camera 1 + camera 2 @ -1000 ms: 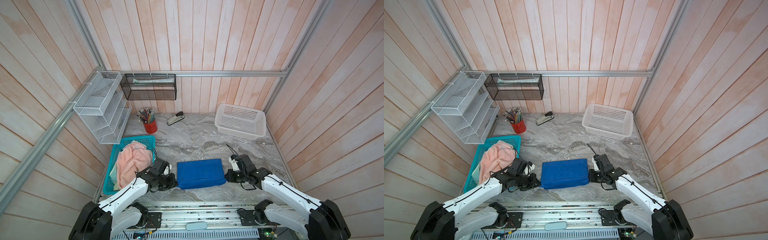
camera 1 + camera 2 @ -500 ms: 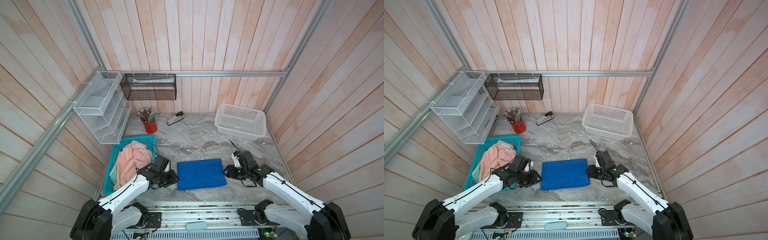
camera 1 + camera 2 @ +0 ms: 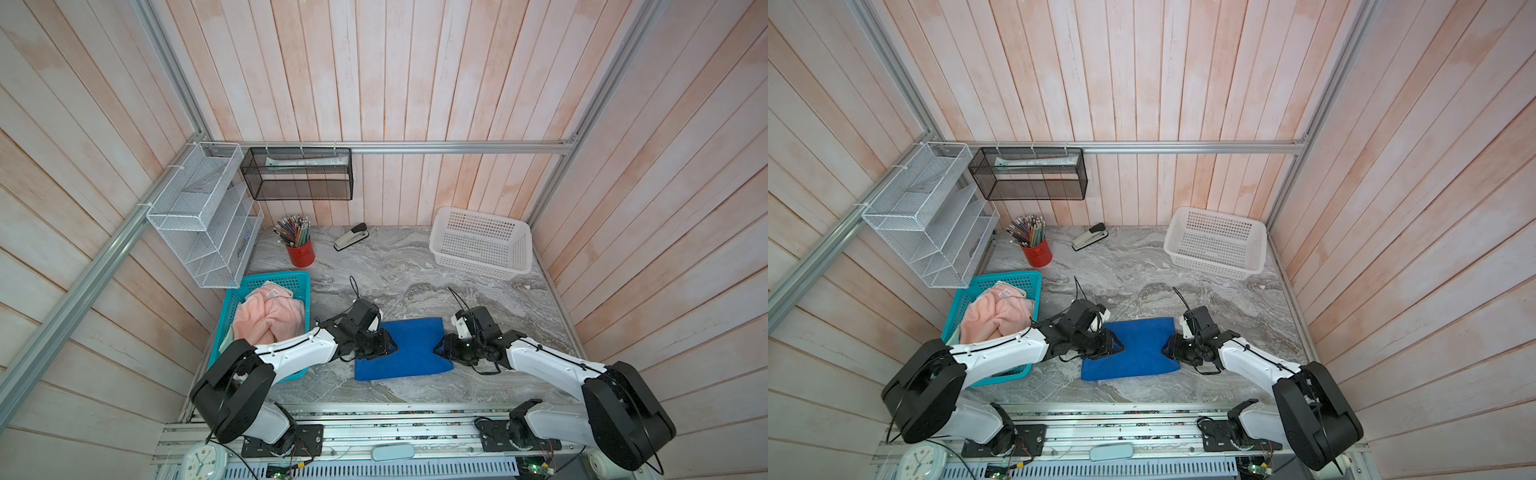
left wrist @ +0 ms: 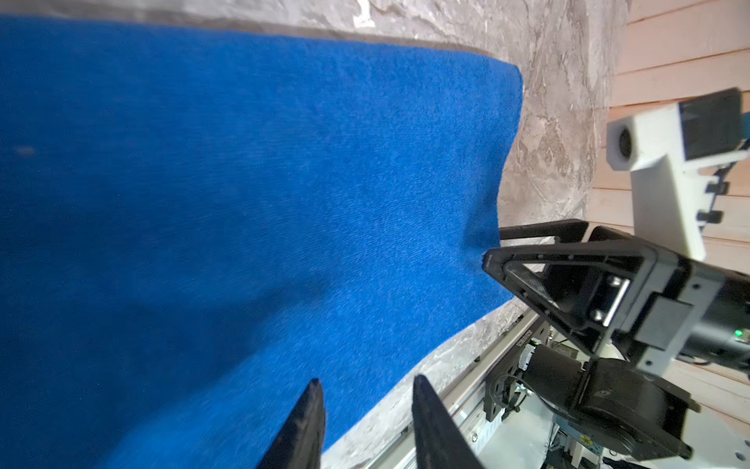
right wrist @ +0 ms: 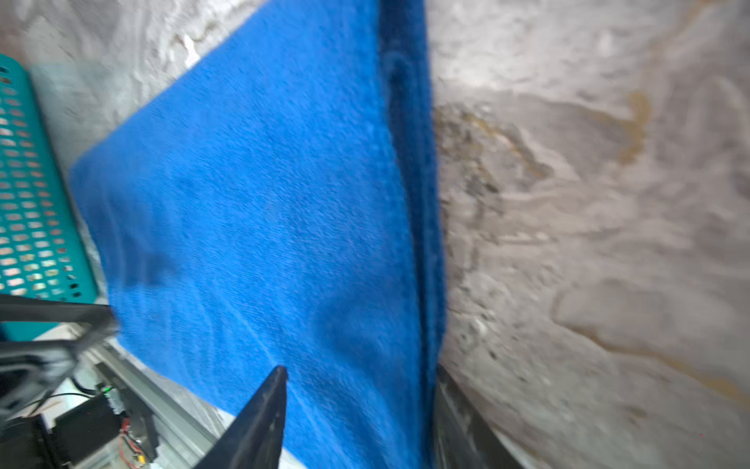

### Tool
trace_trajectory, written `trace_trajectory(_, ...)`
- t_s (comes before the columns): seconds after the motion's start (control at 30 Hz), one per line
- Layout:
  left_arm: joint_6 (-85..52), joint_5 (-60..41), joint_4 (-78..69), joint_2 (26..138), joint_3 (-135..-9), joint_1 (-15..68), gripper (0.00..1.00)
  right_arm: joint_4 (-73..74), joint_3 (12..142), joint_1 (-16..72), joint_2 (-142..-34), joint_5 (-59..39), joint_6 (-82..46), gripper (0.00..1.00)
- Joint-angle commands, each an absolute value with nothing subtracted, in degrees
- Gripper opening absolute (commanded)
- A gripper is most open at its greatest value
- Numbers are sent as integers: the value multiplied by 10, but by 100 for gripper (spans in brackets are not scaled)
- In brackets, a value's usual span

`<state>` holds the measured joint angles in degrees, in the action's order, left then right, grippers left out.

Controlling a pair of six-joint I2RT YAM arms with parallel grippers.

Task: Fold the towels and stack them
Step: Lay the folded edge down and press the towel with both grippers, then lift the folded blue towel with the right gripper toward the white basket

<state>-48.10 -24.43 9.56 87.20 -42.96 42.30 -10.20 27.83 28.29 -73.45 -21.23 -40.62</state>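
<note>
Jaws spread, the left end effector [image 3: 388,343] and right end effector [image 3: 439,349] are flanking the folded royal-blue terry towel [image 3: 415,353] at nine and three o'clock, likely squaring it.

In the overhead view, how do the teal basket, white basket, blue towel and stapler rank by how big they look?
1. teal basket
2. white basket and blue towel, too alike to rank
3. stapler

Between the left gripper [image 3: 391,345] and right gripper [image 3: 437,350], the blue towel [image 3: 411,345] is matt, napped terry cloth (edge thicker, layered). The table [image 3: 415,266] under both looks smooth, veined stone. Behind the left gripper: a perforated plastic basket [image 3: 274,277] and a fluffy pink towel [image 3: 268,318].
</note>
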Motion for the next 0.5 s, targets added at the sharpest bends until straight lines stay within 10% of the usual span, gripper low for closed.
trace_trajectory(0.0,-507,-272,12,917,-433,427,39,-50,249,281,-774,-237,-430,54)
trace_trajectory(0.33,-497,-271,19,956,-423,424,38,-31,321,296,-858,-266,-404,1)
trace_trajectory(0.47,-475,-261,52,921,-424,395,38,-104,428,296,-879,-214,-351,0)
